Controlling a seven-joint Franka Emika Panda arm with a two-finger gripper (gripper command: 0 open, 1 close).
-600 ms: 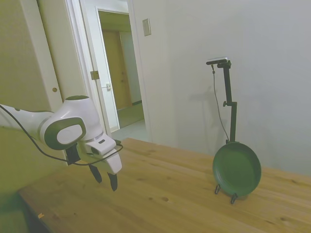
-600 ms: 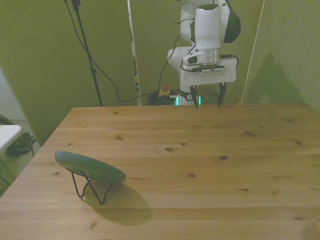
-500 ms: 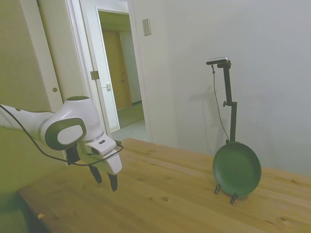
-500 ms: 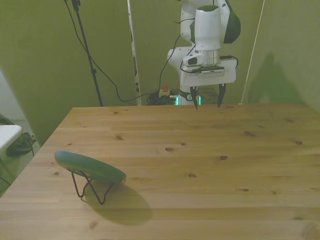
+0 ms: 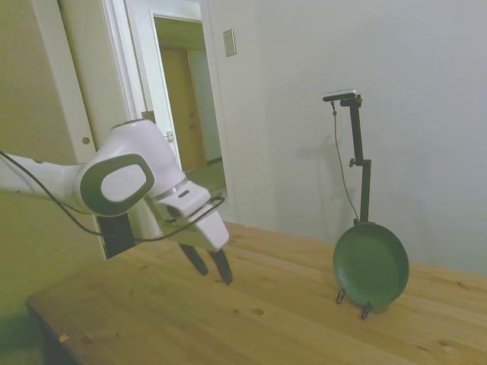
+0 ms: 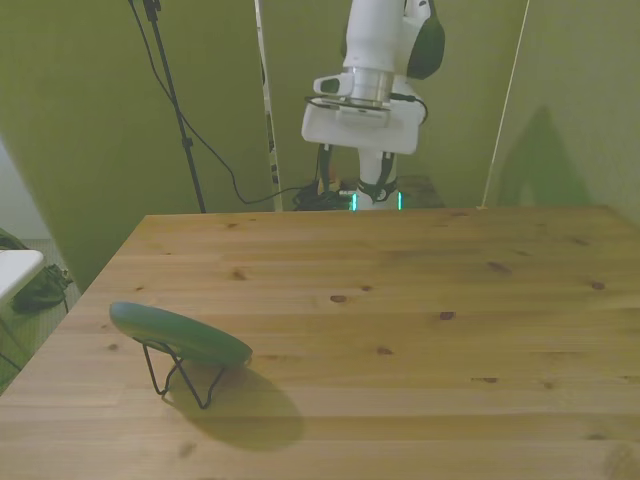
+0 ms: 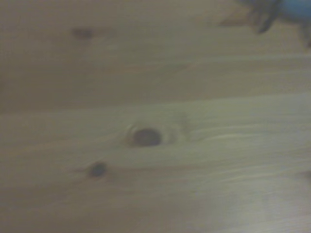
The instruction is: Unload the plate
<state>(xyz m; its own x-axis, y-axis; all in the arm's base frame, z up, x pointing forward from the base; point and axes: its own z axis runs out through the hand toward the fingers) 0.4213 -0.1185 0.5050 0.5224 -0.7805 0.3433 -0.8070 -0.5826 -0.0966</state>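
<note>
The plate [image 5: 370, 264] stands almost on edge, propped in a thin black wire stand [image 6: 178, 372] near one corner of the table [image 6: 400, 330], at the front view's left. The stand holds it tilted off the wood, so its rim is free all around the upper part, which looks like the natural place to grip it. The pincer [image 5: 212, 268] hangs above the table, well apart from the plate, angled forward and down. Its two dark fingers [image 5: 222, 267] stand a little apart with nothing between them. The wrist view shows only bare wood with knots and a blurred dark shape at one corner. The unloading looks not yet begun: the plate sits untouched in its stand.
</note>
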